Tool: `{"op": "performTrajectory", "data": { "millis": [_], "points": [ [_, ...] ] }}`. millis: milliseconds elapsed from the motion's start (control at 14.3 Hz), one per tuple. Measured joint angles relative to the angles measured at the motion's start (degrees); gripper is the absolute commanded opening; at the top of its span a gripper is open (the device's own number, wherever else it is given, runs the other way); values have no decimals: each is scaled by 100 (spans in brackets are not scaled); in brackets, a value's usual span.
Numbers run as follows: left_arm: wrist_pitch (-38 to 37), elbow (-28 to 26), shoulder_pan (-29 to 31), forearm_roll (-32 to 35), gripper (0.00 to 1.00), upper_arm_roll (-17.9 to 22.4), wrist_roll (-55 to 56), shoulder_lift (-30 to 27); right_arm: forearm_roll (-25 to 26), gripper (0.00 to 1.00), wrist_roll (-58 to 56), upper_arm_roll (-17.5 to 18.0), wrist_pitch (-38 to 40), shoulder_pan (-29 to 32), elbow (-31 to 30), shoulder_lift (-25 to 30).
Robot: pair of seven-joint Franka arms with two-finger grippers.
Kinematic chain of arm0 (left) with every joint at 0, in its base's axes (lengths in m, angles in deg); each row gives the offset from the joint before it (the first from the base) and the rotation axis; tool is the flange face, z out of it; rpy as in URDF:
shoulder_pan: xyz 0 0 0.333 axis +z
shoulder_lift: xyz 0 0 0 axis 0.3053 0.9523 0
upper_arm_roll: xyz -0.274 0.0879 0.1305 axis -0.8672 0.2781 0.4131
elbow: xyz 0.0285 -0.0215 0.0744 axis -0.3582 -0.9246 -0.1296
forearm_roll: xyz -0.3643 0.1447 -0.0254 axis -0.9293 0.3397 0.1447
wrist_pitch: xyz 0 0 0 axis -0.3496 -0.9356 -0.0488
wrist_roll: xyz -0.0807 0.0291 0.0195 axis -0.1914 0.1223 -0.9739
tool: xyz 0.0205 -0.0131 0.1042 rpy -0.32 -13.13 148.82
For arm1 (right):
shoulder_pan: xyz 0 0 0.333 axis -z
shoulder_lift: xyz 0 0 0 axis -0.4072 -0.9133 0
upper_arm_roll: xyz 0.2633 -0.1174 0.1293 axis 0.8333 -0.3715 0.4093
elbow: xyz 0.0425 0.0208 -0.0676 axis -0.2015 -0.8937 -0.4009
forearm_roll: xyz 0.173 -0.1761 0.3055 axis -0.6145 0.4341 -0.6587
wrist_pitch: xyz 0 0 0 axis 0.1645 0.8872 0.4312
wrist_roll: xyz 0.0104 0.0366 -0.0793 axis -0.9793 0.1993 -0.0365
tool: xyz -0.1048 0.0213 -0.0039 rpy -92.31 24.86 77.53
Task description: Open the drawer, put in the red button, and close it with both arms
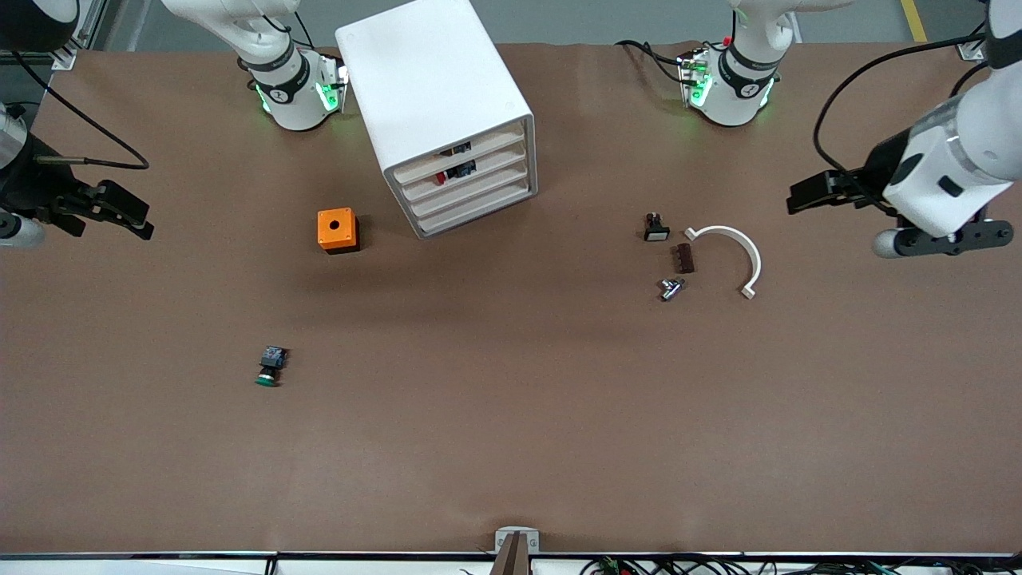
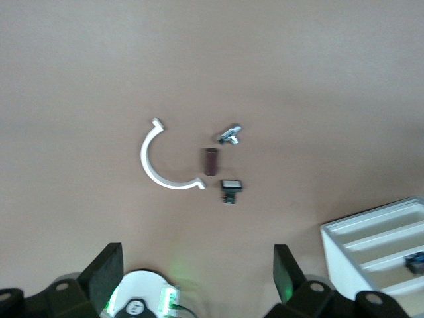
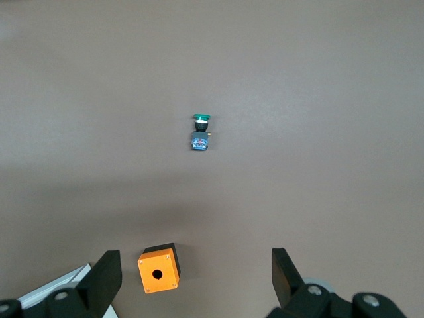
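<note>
The white cabinet [image 1: 435,88] stands near the robots' bases, and its four drawers all sit pushed in. The second drawer [image 1: 495,165] is shut. A small red spot with a dark body [image 1: 441,178] shows in the slot above its front; it looks like the red button. The cabinet's corner also shows in the left wrist view [image 2: 371,245]. My left gripper [image 1: 801,198] is open and empty, up in the air at the left arm's end of the table [image 2: 197,278]. My right gripper [image 1: 134,220] is open and empty, up at the right arm's end [image 3: 192,278].
A green-capped button [image 1: 270,366] [image 3: 201,132] lies nearer the camera. An orange box with a hole [image 1: 338,230] [image 3: 158,268] stands beside the cabinet. A white-capped button [image 1: 655,228], a brown block [image 1: 684,258], a metal fitting [image 1: 671,287] and a white arc [image 1: 730,255] lie below the left gripper.
</note>
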Motion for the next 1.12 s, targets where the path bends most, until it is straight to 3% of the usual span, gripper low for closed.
{"op": "performTrajectory", "data": {
  "millis": [280, 420, 770, 1119],
  "points": [
    [-3, -384, -311, 230, 100, 828, -978, -217, 0, 100, 0, -2, 0, 4, 0, 0],
    [240, -715, -322, 292, 100, 965, -1208, -349, 0, 100, -3, -4, 0, 28, 0, 0],
    [1803, -2265, -317, 321, 100, 1054, -1298, -1104, 0, 100, -17, -5, 0, 59, 0, 0],
    [1855, -2077, -317, 398, 100, 1069, -1299, -1431, 0, 100, -28, -4, 0, 60, 0, 0]
  ]
}}
